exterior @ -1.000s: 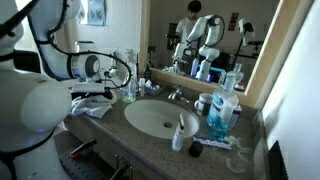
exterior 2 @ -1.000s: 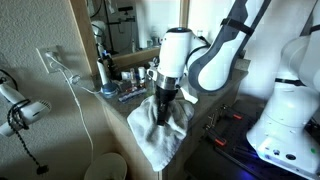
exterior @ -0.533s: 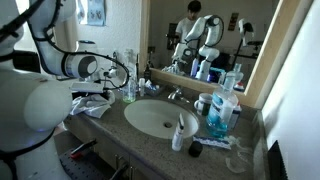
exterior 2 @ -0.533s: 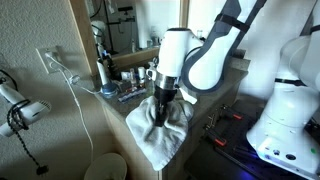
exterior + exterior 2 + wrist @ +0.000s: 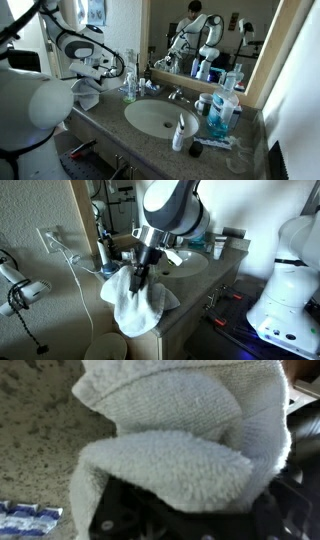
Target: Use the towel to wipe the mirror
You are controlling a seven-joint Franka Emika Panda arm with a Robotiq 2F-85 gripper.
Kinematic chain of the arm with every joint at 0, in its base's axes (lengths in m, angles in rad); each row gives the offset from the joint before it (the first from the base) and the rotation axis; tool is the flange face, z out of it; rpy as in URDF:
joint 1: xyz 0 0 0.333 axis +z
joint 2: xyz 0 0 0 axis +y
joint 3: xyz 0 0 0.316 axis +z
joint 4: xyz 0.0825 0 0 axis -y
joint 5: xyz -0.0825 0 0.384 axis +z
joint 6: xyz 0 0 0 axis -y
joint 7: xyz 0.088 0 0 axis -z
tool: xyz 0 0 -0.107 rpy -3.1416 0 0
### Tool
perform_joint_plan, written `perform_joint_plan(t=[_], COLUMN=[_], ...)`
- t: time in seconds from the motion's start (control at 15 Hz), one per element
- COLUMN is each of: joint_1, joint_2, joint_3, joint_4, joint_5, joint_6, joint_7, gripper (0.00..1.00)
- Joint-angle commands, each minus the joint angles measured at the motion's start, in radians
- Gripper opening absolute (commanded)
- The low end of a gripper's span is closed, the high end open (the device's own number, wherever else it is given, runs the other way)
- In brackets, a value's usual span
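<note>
A white fluffy towel [image 5: 133,308] hangs bunched from my gripper [image 5: 139,277], lifted off the granite counter [image 5: 196,288] near its end. In an exterior view the towel [image 5: 88,93] droops under the gripper [image 5: 99,70] at the counter's left end, left of the mirror [image 5: 205,35] on the wall behind the sink. The wrist view is nearly filled by the towel [image 5: 185,445], folded over the dark jaws at the bottom. My gripper is shut on the towel. The fingertips are buried in cloth.
An oval sink [image 5: 160,117] with a faucet [image 5: 176,95] sits mid-counter. Blue bottles [image 5: 222,112] and a white bottle [image 5: 180,132] stand to its right, more toiletries [image 5: 130,85] by the mirror's left edge. A hair dryer [image 5: 20,292] hangs on the wall.
The jaws have closed on the towel and the arm has lifted it up off the counter, swinging it toward the counter's end; the towel now hangs free.
</note>
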Motion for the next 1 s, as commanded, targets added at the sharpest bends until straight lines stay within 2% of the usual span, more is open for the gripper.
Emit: perform_joint_plan(t=[0.0, 0.2, 0.53, 0.67, 0.93], joint_1=[-0.031, -0.067, -0.112, -0.132, -0.188], joint_2=[-0.154, -0.214, -0.272, -0.295, -0.309], joint_3=[-0.067, -0.124, -0.159, -0.162, -0.161], joint_4=[-0.042, -0.044, -0.018, -0.004, 0.067], joint_5=[0.211, 0.308, 0.384, 0.448, 0.579], joint_6=[-0.112, -0.19, -0.373, -0.391, -0.354], joint_7=[-0.201, -0.307, -0.406, -0.423, -0.422], gripper=[0.05, 0.04, 0.04, 0.04, 0.04])
